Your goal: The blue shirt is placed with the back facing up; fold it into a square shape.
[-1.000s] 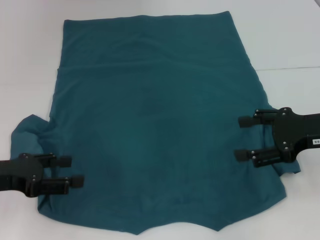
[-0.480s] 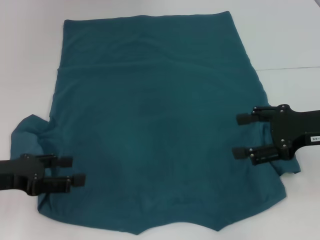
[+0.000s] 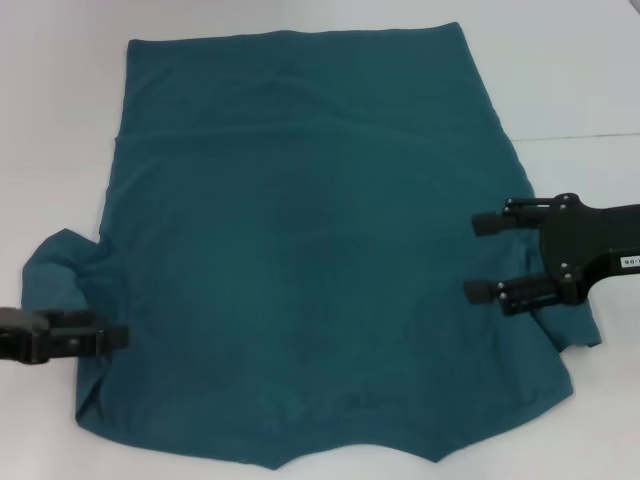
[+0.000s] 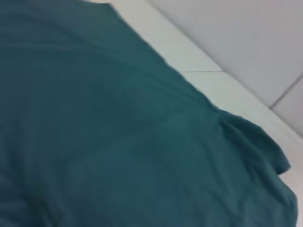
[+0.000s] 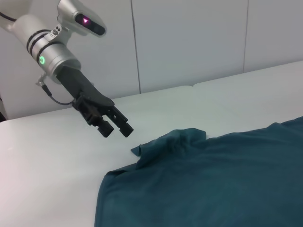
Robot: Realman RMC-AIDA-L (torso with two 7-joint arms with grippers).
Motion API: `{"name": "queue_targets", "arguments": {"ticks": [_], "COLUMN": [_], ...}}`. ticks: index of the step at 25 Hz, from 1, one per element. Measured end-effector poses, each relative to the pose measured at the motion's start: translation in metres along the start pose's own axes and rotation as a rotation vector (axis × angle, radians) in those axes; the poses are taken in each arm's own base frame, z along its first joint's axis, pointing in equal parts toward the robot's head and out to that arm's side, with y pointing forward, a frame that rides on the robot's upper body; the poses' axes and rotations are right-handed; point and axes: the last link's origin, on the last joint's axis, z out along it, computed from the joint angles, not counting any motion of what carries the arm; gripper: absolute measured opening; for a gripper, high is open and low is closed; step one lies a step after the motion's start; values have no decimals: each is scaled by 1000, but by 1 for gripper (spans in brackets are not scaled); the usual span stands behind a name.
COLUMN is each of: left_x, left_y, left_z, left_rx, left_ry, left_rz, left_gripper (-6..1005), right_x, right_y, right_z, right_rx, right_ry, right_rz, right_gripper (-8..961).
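Observation:
The blue shirt [image 3: 300, 250] lies spread flat on the white table [image 3: 580, 80], plain side up, with its hem at the far side. Its left sleeve [image 3: 55, 265] is bunched up. My left gripper [image 3: 120, 337] hovers at the shirt's left edge near that sleeve. In the right wrist view the left gripper [image 5: 116, 127] hangs above the crumpled sleeve [image 5: 175, 139], open and holding nothing. My right gripper [image 3: 481, 257] stands open over the shirt's right edge, fingers pointing inward, with nothing between them. The left wrist view shows only shirt cloth [image 4: 118, 142], table and panelled wall.
A seam [image 3: 580, 135] runs across the white table at the right. Bare table surrounds the shirt on the left, right and far sides. A panelled wall [image 5: 189, 42] stands behind the table's left edge.
My left gripper has drawn back to the left and turned, so only one finger edge shows in the head view. The right gripper has shifted slightly toward the far side.

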Motion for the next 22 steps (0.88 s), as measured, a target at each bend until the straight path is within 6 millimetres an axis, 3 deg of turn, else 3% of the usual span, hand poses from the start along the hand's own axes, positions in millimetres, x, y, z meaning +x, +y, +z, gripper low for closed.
{"name": "queue_targets", "arguments": {"ticks": [10, 15, 22], "left_x": [-7, -12, -13], "left_y": [-22, -28, -32], "left_z": [-3, 12, 13], "left_rx": [212, 300, 374], "left_ry": [-53, -118, -104], "left_rz": [-200, -201, -182], "left_gripper": [843, 843, 844], "right_x": [-5, -7, -10], "right_y": [-3, -4, -4], "right_z": [8, 11, 13], "right_rx": [1, 0, -4], "right_ry": [19, 25, 23], "right_rz": [-23, -31, -32], "right_gripper": [946, 947, 947]}}
